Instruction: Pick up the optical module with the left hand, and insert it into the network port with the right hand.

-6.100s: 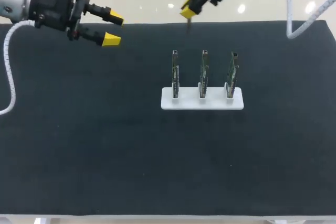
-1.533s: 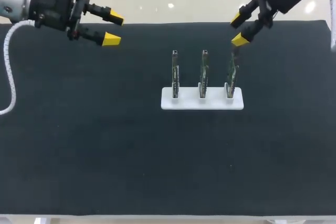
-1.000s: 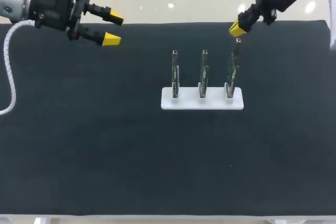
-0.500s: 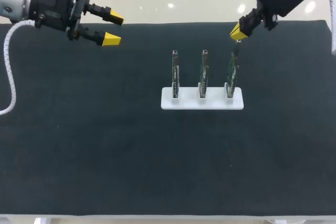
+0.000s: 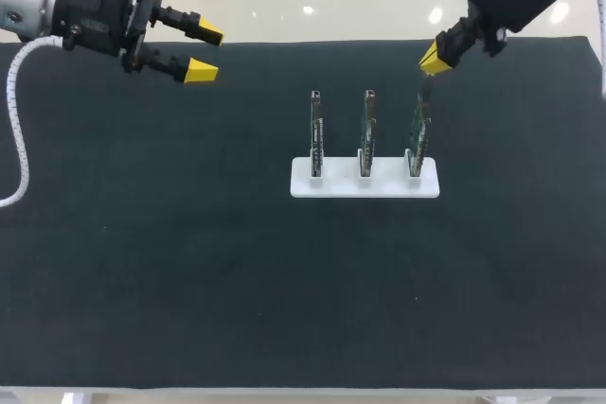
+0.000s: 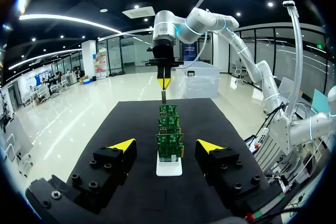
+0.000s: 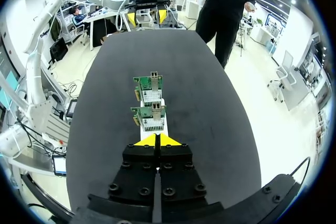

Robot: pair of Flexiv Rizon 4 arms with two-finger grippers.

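A white holder [image 5: 365, 180] carries three upright green circuit boards in a row. My right gripper [image 5: 436, 59] hangs just above the rightmost board [image 5: 418, 130], shut on a small dark optical module [image 5: 426, 82] that points down at the board's top. From the left wrist view the module [image 6: 163, 96] shows under the right gripper's yellow tips [image 6: 163, 83], beyond the boards [image 6: 169, 140]. My left gripper [image 5: 205, 52] is open and empty at the table's far left. In the right wrist view the shut gripper [image 7: 156, 140] hides the module, with two boards [image 7: 152, 116] ahead.
Dark cloth covers the table [image 5: 189, 262]. Only the holder stands on it, right of the middle. In the left wrist view the open gripper [image 6: 167, 145] looks along the row of boards on the white holder [image 6: 169, 167].
My right gripper has drifted slightly right and down, closer to the top of the rightmost board. The left arm has stayed where it was.
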